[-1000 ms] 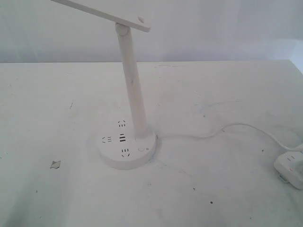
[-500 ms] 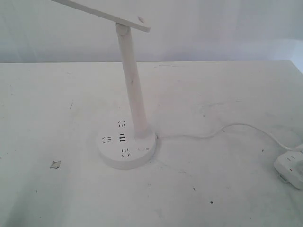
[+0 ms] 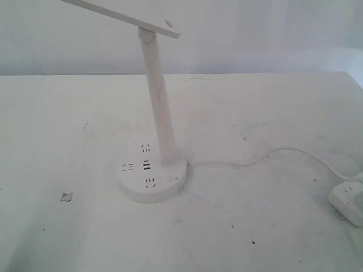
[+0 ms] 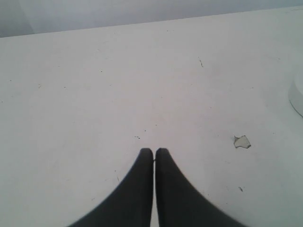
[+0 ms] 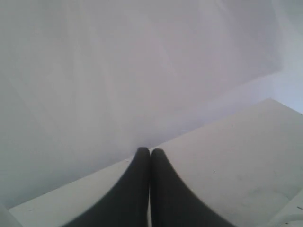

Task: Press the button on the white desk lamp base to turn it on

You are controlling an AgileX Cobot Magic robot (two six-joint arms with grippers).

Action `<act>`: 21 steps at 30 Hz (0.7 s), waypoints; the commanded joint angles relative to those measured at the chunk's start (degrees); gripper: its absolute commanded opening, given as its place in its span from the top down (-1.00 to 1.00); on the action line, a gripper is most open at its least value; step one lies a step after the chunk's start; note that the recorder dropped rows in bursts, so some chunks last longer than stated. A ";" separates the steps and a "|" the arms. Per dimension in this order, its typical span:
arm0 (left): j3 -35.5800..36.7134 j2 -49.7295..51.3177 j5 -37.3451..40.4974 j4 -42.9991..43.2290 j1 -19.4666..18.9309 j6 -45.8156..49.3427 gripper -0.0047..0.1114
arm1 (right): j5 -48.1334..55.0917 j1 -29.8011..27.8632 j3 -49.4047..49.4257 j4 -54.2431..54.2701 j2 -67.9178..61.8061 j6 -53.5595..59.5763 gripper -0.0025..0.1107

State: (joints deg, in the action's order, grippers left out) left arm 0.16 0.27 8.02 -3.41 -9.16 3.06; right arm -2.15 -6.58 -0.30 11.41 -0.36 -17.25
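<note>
The white desk lamp base (image 3: pixel 152 177) is a round flat disc on the white table, left of centre in the exterior view. Its upright stem (image 3: pixel 160 107) rises to a slanted lamp head (image 3: pixel 127 14). The button (image 3: pixel 169 179) is a small round ring on the base's front right, beside the socket groups and USB slots (image 3: pixel 147 167). Neither arm appears in the exterior view. My left gripper (image 4: pixel 154 151) is shut over bare table, and a sliver of the base's rim (image 4: pixel 297 97) shows far off. My right gripper (image 5: pixel 150 151) is shut, facing the wall and table edge.
A thin white cord (image 3: pixel 283 152) runs from the lamp base to a small white power-strip block (image 3: pixel 347 203) at the right edge. A small chip in the table surface (image 3: pixel 66 196) lies left of the base; the same chip (image 4: pixel 242 141) appears in the left wrist view.
</note>
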 commanded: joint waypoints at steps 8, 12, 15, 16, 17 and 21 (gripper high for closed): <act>-0.16 -0.27 -0.37 -0.43 -0.02 -0.12 0.90 | -3.69 0.17 0.30 1.18 0.36 -6.14 0.96; -0.16 -0.27 -0.37 -0.43 -0.02 -0.12 0.90 | -11.03 0.17 0.30 2.95 0.36 -8.34 0.96; -0.16 -0.27 -0.37 -0.43 -0.02 -0.12 0.90 | -1.32 0.48 -5.27 -16.32 0.36 -9.88 0.96; -0.16 -0.27 -0.37 -0.43 -0.02 -0.12 0.90 | 0.55 1.23 -8.09 -18.14 0.36 -10.02 0.96; -0.16 -0.27 -0.37 -0.43 -0.02 -0.12 0.90 | 0.55 1.92 -9.36 -18.28 0.36 -9.92 0.96; -0.16 -0.27 -0.37 -0.43 -0.02 -0.12 0.90 | 0.35 8.85 -14.83 -23.71 -4.94 -9.92 0.96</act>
State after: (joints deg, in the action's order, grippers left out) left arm 0.16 0.27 8.02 -3.41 -9.16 3.06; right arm -1.85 -0.80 -13.41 -8.67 -2.35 -26.96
